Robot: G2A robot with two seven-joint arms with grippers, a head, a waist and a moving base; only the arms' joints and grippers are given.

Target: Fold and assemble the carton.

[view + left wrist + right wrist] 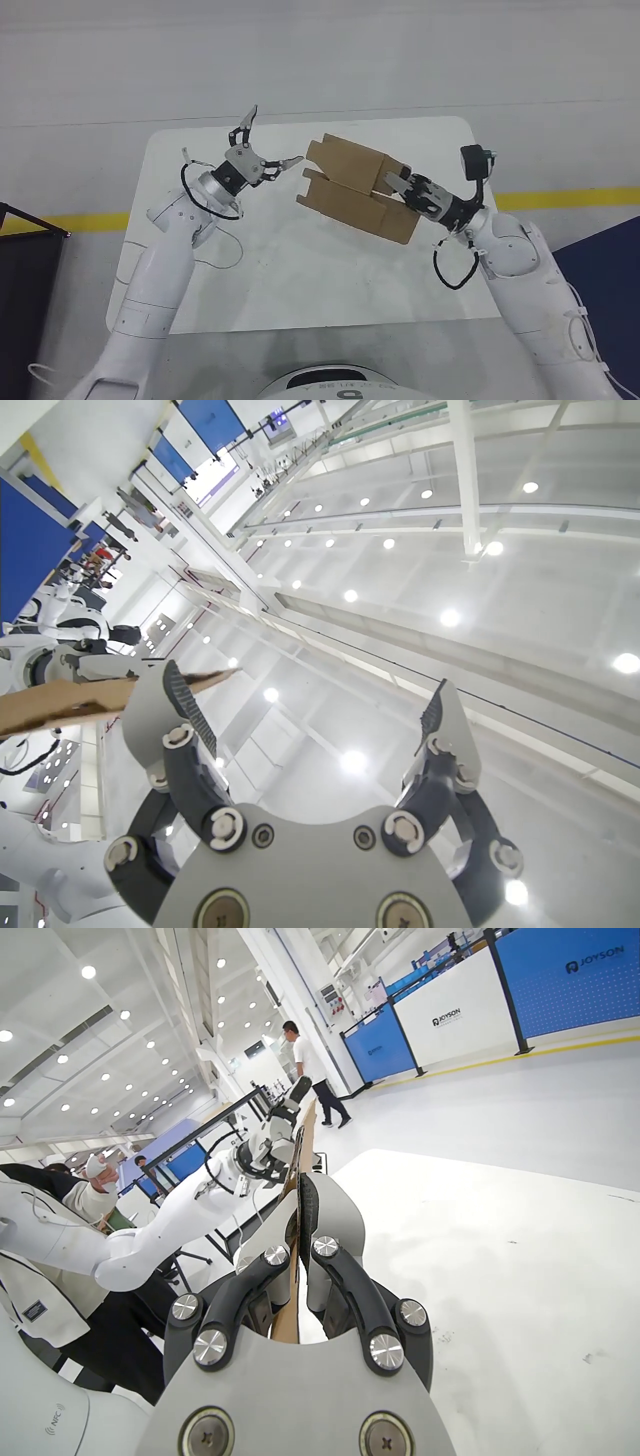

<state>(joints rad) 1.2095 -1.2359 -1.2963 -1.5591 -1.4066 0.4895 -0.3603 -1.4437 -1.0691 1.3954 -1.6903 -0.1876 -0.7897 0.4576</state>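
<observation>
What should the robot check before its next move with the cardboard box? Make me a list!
1. Right gripper has hold of the carton: ok, it is shut on one end of it.
2. Left gripper is ready to grab: ok, it is wide open.
3. Left gripper has hold of the carton: not ok, it grips nothing and sits beside the carton's other end.
4. Left gripper touches the carton's edge: cannot tell.
5. Carton is opened into a box shape: not ok, it is flat.
6. Carton is lifted off the table: ok, it is held in the air.
</observation>
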